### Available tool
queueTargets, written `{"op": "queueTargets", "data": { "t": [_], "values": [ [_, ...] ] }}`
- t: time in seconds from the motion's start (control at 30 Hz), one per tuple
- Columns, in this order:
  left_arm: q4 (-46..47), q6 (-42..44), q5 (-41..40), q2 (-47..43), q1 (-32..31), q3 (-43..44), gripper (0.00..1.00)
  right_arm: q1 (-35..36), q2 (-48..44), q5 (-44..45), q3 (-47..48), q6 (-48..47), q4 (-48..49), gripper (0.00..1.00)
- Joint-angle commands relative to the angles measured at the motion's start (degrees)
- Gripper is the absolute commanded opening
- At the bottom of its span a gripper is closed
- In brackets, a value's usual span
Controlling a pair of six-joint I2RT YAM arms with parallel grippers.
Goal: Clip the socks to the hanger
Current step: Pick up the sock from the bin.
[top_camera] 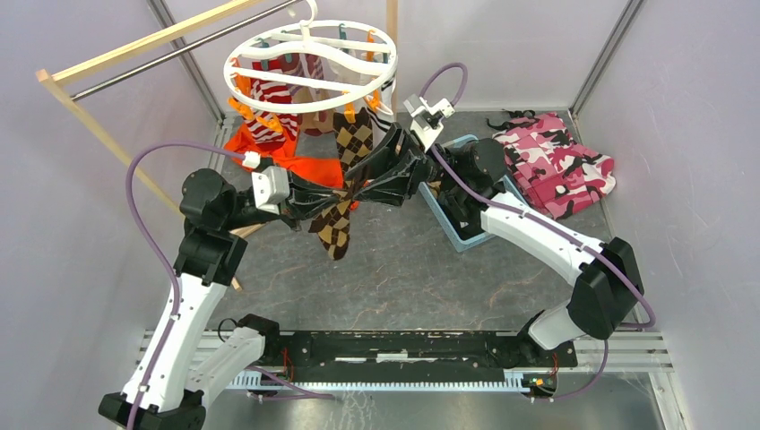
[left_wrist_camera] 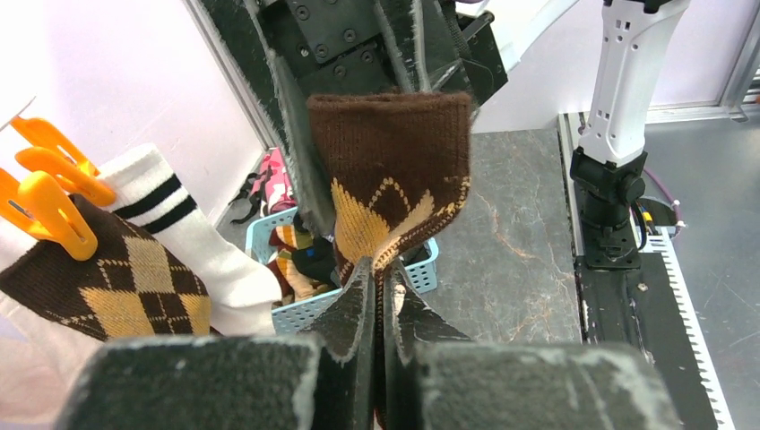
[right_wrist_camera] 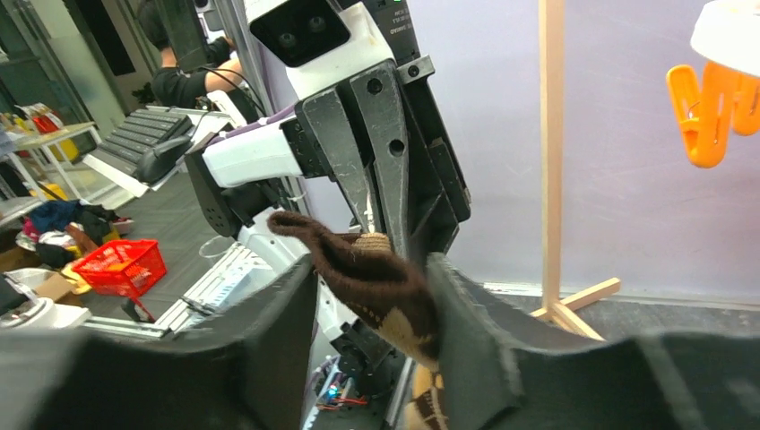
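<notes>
Nearest to the left wrist camera, the left gripper (left_wrist_camera: 381,273) is seen with its black padded jaws pressed together on one end of a brown argyle knitted sock (left_wrist_camera: 394,170). The cuff of this sock is placed between the fingers of the right gripper (right_wrist_camera: 372,269). These fingers stand apart with the fabric filling the gap, and whether it is squeezed there cannot be told. From above, the sock is held in the air between both arms, near the large white round plastic hanger (top_camera: 309,67). A second brown argyle sock (left_wrist_camera: 107,278) is clipped up by an orange plastic clip (left_wrist_camera: 54,210), just beside a white sock with black stripes (left_wrist_camera: 206,251). A light blue plastic basket (left_wrist_camera: 264,231) with socks inside is seen behind, on the grey stone-patterned table (left_wrist_camera: 520,233).
</notes>
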Motion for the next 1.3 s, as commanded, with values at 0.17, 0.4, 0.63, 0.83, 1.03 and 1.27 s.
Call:
{"op": "queueTargets", "data": {
  "t": [0.17, 0.4, 0.63, 0.83, 1.03, 1.27],
  "values": [
    [5.19, -4.33, -2.53, -1.78, -0.23, -2.42, 0.02, -0.52, -0.56, 0.81, 1.84, -3.21, -0.18, 0.2],
    [5.5, -9.36, -10.58, -5.33, -0.22, -6.2, 0.17, -0.63, -1.8, -1.36, 2.26, -11.83, -6.91, 0.0],
    [3.54, -13.55, -18.95, -12.31, -0.23, -12.25, 0.68, -0.6, -3.62, -1.9, 6.01, -37.57, -33.41, 0.0],
    [11.8, -22.45, -22.25, -15.98, -0.23, -16.52, 1.0, -0.55, -4.5, -1.1, 6.7, -50.83, -45.87, 0.0],
    [21.61, -28.75, -22.28, -13.47, -0.23, -19.04, 0.85, -0.49, -4.56, -1.28, 6.64, -52.97, -47.14, 0.0],
    [30.82, -32.74, -18.41, -10.42, -0.23, -21.49, 0.72, -0.22, -4.26, -1.62, 7.34, -52.73, -46.49, 0.0]
  ]
}}
